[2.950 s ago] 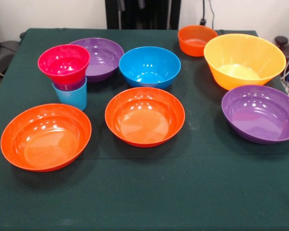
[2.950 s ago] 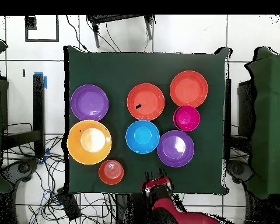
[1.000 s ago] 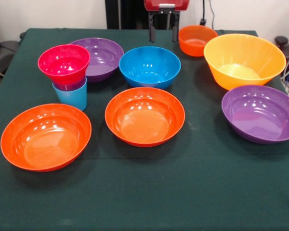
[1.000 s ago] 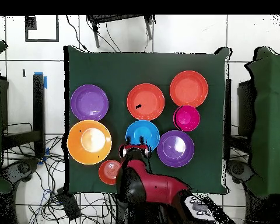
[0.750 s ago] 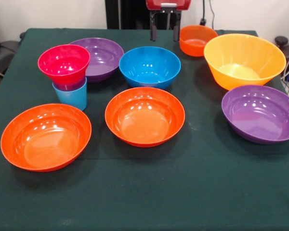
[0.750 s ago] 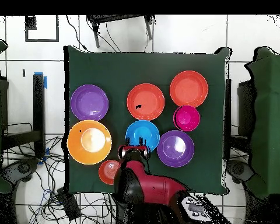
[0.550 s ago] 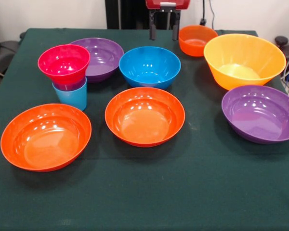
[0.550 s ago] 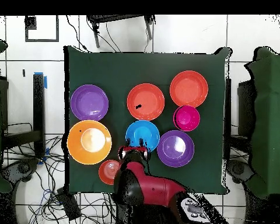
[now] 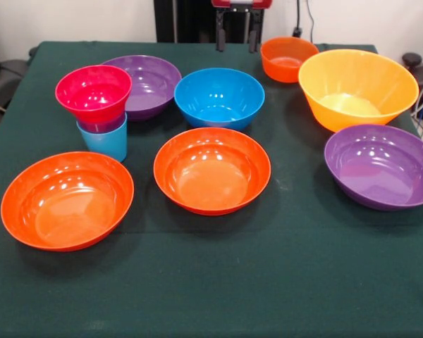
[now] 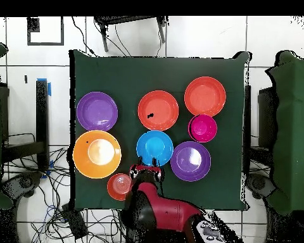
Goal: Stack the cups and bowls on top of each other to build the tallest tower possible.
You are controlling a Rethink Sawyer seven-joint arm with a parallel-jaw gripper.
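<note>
End effector (image 9: 234, 36) released, empty, above the surface's far edge – tower (image 9: 95, 113) is three high; next pick likely the small glossy orange plastic bowl (image 9: 288, 58)

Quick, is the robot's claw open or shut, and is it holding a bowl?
Gripper: open and holding nothing, hanging behind the blue bowl, close to the small orange bowl.

Dark green tablecloth (image 9: 282, 282), white tiled floor (image 10: 205, 38), tangled black cables (image 10: 59, 215), blue tape (image 10: 48, 87)
</note>
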